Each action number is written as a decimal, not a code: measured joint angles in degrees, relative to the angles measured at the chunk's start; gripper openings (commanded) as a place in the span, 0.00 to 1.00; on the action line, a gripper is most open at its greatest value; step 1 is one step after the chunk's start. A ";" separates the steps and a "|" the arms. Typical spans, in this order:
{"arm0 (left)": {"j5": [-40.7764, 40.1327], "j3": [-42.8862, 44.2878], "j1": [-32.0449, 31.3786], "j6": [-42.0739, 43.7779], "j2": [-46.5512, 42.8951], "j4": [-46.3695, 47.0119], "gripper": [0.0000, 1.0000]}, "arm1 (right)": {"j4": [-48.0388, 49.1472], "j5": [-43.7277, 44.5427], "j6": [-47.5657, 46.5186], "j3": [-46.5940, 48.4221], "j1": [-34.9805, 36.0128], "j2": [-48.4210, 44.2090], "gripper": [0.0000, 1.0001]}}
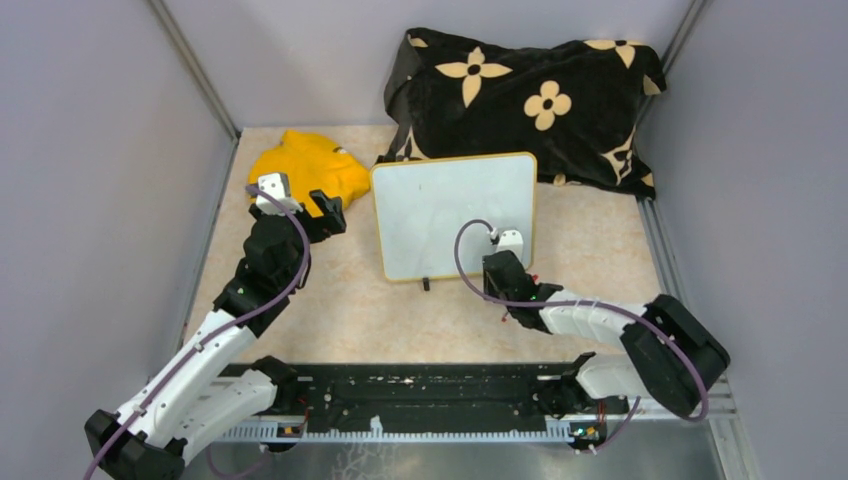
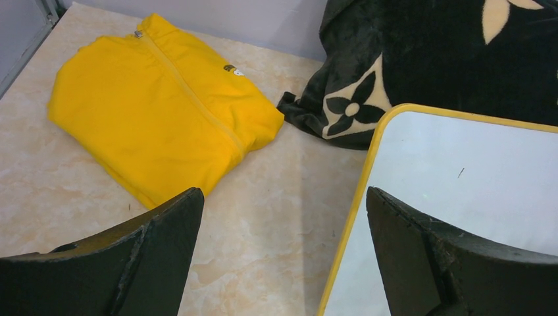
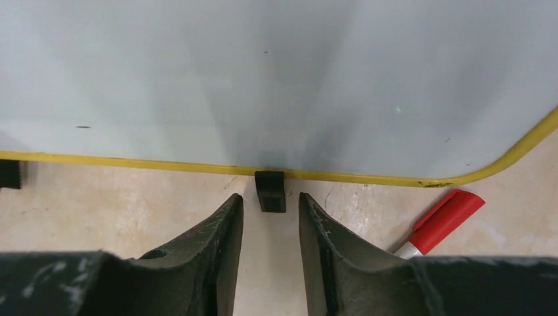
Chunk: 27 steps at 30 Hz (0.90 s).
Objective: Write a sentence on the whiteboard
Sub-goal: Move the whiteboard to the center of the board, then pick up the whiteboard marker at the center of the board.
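Right gripper (image 3: 270, 197) sits low at the board's near edge, toward its 5 o'clock corner. Its 2 fingers stand a narrow gap apart and grip nothing; bare table shows between them. A black clip foot (image 3: 270, 184) is just beyond the tips, under the yellow rim. A red marker (image 3: 439, 222) lies on the table at the gripper's 3 o'clock, near the rim's rounded corner, its lower end hidden by a finger.

Board (image 1: 440, 200) is mid-table, its face plain white with a few tiny dark specks. It is tilted.

Left gripper (image 2: 283, 192) is at the board's 9 o'clock, fingers spread wide and empty, above the table between board and yellow garment (image 2: 158, 112). The garment lies folded at the board's 10 o'clock. A black flowered blanket (image 1: 520, 90) is at 12 o'clock, right at the board's far edge.
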 measured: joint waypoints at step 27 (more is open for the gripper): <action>4.09 -0.20 0.00 -3.21 1.73 1.88 0.99 | -23.65 4.15 17.16 6.25 -7.43 -19.93 0.91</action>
